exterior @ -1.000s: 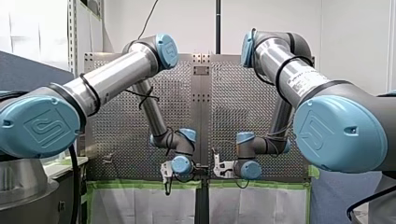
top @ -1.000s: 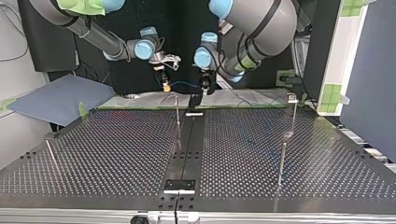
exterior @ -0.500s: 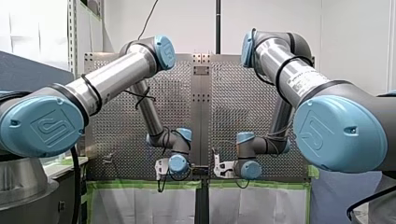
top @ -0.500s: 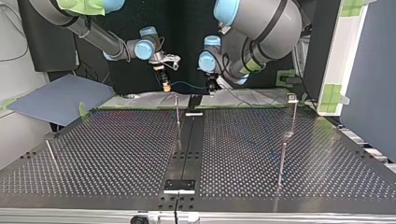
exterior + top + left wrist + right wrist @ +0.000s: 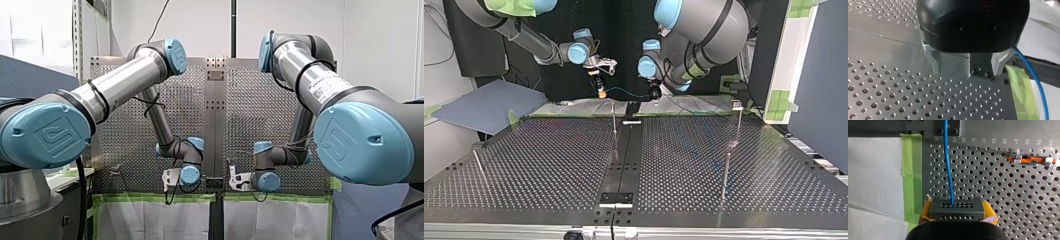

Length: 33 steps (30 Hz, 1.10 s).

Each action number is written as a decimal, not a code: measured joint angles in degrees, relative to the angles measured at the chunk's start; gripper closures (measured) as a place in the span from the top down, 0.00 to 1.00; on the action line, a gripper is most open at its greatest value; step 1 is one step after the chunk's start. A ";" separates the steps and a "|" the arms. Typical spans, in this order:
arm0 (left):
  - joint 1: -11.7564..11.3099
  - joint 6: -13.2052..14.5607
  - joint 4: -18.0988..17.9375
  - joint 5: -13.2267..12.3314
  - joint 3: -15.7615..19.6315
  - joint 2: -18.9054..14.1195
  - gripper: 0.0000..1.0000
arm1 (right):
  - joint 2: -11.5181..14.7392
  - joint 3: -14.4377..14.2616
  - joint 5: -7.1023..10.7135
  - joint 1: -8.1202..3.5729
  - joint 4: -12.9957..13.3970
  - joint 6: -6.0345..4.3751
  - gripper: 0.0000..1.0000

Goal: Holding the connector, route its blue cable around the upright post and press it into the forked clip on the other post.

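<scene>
My right end effector (image 5: pixel 958 212) is clamped by its yellow pads (image 5: pixel 989 211) on the dark connector (image 5: pixel 957 208). The blue cable (image 5: pixel 948 165) runs ahead over the perforated worktop (image 5: pixel 1003 195). My left end effector (image 5: pixel 965 68) has its metal fingers (image 5: pixel 931 58) apart, with the cable just beside one.

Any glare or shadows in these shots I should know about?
Top view: the table has a sheen and mirrors the post. Left wrist view: my left gripper shades the table beneath it. Right wrist view: even light on the connector and blue cable.
</scene>
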<state>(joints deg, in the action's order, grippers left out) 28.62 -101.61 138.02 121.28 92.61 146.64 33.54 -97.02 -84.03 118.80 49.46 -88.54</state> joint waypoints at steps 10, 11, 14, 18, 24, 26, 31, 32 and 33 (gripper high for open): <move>0.66 -0.16 -1.18 0.25 0.00 -0.02 1.00 | 0.00 -0.01 0.00 -0.10 -0.04 0.10 0.00; 0.70 -0.17 -1.21 0.23 0.00 -0.02 1.00 | 0.00 -0.01 0.00 -0.11 -0.05 0.10 0.00; 0.73 -0.17 -1.23 0.16 0.02 -0.01 0.93 | 0.00 -0.01 0.00 -0.11 -0.01 0.10 0.00; 0.74 -0.13 -1.33 -0.58 0.02 -0.01 0.60 | 0.00 0.00 0.00 -0.10 0.10 0.05 0.00; 0.75 0.22 -2.02 -1.62 0.00 -0.01 0.22 | 0.00 -0.01 0.00 -0.11 0.19 0.02 0.00; 0.75 0.29 -2.29 -1.90 0.00 -0.01 0.22 | 0.00 0.00 0.00 -0.11 0.20 0.02 0.00; 0.75 0.22 -2.94 -3.14 0.00 -0.01 0.22 | 0.00 -0.02 0.00 -0.11 0.21 0.01 0.00; 0.75 0.12 -3.00 -3.36 0.00 -0.01 0.22 | 0.00 -0.02 0.00 -0.10 0.20 0.01 0.00; 0.75 0.04 -3.03 -3.47 0.00 -0.01 0.22 | 0.00 -0.02 0.00 -0.09 0.18 0.02 0.00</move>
<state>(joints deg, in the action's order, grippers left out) 29.38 -101.56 134.98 117.81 92.62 146.63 33.54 -97.05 -84.03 118.71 49.64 -88.52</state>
